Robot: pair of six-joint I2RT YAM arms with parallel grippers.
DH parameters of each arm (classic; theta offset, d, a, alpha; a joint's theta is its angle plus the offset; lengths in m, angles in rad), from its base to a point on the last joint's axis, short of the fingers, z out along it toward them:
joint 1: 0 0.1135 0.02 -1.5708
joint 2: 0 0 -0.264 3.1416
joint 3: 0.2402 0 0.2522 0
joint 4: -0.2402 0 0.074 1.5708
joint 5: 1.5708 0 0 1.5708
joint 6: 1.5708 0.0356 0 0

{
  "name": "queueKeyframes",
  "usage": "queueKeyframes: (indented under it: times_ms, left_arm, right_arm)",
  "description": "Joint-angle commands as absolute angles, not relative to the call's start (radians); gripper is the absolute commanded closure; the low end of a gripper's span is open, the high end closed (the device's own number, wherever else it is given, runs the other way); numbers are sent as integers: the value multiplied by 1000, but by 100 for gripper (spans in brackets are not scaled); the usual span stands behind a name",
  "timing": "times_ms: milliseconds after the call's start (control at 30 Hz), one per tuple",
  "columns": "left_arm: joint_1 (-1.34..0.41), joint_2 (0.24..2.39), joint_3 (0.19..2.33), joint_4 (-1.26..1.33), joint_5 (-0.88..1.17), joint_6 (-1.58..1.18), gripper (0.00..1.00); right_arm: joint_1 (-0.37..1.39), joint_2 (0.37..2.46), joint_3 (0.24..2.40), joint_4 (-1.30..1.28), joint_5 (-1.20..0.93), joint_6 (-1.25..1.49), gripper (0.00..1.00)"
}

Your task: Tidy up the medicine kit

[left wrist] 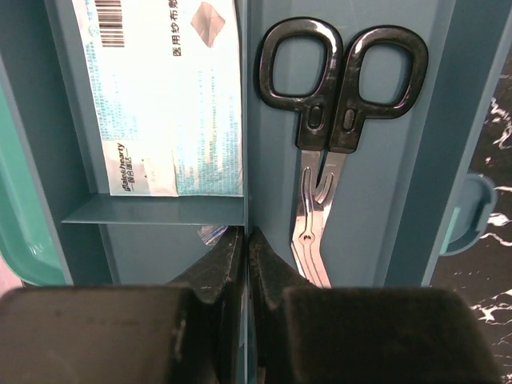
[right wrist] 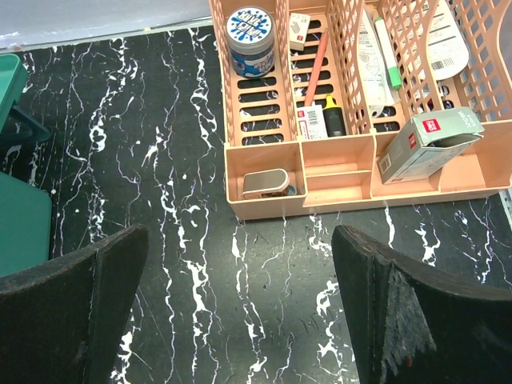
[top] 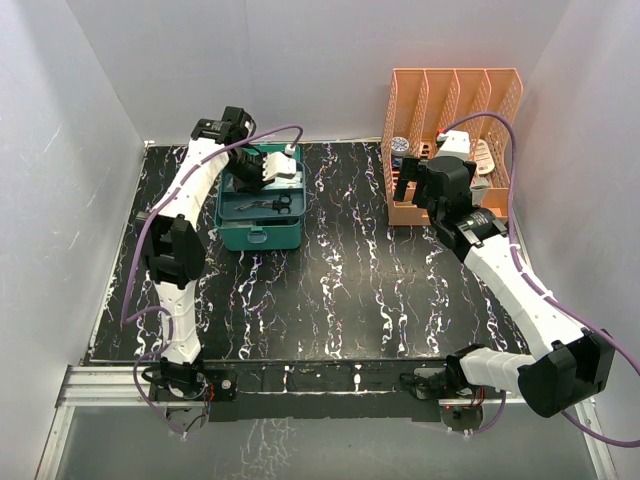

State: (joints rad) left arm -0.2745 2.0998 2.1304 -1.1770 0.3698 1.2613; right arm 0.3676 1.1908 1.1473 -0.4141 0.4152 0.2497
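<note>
The teal-green medicine kit (top: 258, 236) stands open at the table's back left, with a blue divided tray (left wrist: 376, 224) held up over it. Black-handled scissors (left wrist: 336, 104) lie in the tray's front compartment and a printed dressing packet (left wrist: 168, 104) in the back one. My left gripper (left wrist: 246, 240) reaches down into the tray, shut on the thin divider (left wrist: 244, 120) between those compartments. My right gripper (right wrist: 240, 240) hovers open over bare table in front of the orange rack (right wrist: 344, 172), holding nothing. The kit's edge (right wrist: 20, 224) shows at the left of the right wrist view.
The orange slotted rack (top: 455, 100) at the back right holds a blue-lidded jar (right wrist: 251, 36), a grey-green box (right wrist: 428, 142), a highlighter (right wrist: 333, 116) and a small roll (right wrist: 266, 183). White walls enclose the black marbled table (top: 340, 290).
</note>
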Motion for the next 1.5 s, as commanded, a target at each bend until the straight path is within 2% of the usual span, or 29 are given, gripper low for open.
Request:
queueKeyframes:
  times_ms: [0,233,567,833,1067,1100,1200,1267,1333,1467]
  left_arm:
    - [-248,2086,2171,-1208,399,1333,100]
    - [-224,2086,2133,-1207,395,1357,100]
    - [-224,2017,1923,-1117,391,1352,100]
    - [-225,1985,1877,-1160,446,1341,100]
    - [-229,1927,1758,-1096,442,1303,100]
    - [-229,1922,1747,-1078,437,1294,96]
    - [-229,1914,1747,-1040,438,1266,73]
    - [-229,1916,1764,-1029,441,1250,64]
    - [-229,1922,1792,-1035,451,1237,60]
    - [-230,1929,1851,-1048,467,1213,58]
  right_arm:
    - [360,1166,1143,-359,409,271,2]
    - [360,1171,1144,-362,406,271,2]
    - [360,1177,1155,-367,403,270,2]
    - [359,1182,1157,-365,394,272,2]
    - [359,1196,1164,-360,384,272,2]
    - [358,1196,1164,-359,382,271,2]
    - [359,1197,1163,-360,379,270,2]
    - [359,1197,1163,-360,378,270,2]
    - [359,1195,1161,-360,379,269,2]
    - [359,1195,1159,-358,378,268,2]
